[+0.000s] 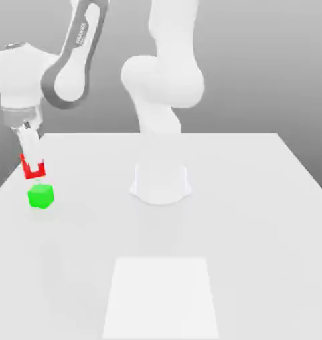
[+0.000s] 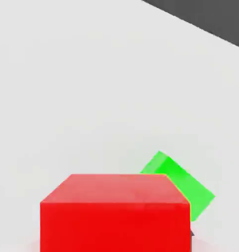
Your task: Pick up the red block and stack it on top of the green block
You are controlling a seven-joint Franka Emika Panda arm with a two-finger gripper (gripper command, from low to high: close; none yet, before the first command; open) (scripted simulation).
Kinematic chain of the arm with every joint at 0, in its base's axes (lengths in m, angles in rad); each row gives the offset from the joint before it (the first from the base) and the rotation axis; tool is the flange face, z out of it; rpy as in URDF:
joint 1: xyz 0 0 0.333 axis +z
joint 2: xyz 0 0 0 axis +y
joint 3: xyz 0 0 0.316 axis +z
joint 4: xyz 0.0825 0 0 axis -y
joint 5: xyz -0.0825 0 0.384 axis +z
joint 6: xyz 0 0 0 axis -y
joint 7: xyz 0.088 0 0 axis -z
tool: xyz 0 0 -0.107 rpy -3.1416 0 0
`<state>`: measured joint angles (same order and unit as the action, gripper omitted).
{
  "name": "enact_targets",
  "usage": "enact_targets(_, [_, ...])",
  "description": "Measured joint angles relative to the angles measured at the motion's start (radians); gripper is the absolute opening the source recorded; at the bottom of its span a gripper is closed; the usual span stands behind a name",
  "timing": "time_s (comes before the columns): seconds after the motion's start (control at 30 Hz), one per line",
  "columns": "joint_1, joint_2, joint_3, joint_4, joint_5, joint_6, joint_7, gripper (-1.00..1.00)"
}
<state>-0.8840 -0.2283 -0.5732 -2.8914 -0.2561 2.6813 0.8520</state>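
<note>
The red block (image 1: 33,171) hangs in the air at the exterior view's left, with my gripper (image 1: 32,159) shut on it and a white finger covering much of its front face. The green block (image 1: 40,196) rests on the white table just below it, a small gap between the two. In the hand view the red block (image 2: 115,214) is large and close, and the green block (image 2: 183,183) peeks out from behind one of its corners, so the red one is not squarely over it.
The robot's white base (image 1: 160,179) stands at the table's middle. A paler square patch (image 1: 161,295) marks the table near its front edge. The table's left edge (image 1: 10,174) runs close beside the blocks.
</note>
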Motion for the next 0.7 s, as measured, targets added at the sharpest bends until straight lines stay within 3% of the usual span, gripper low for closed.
enact_targets(0.37, [0.095,0.151,-0.055,0.001,0.212,0.124,-0.136,-1.0])
enact_targets(0.7, [0.126,0.267,-0.035,0.007,0.403,0.22,-0.271,-1.0])
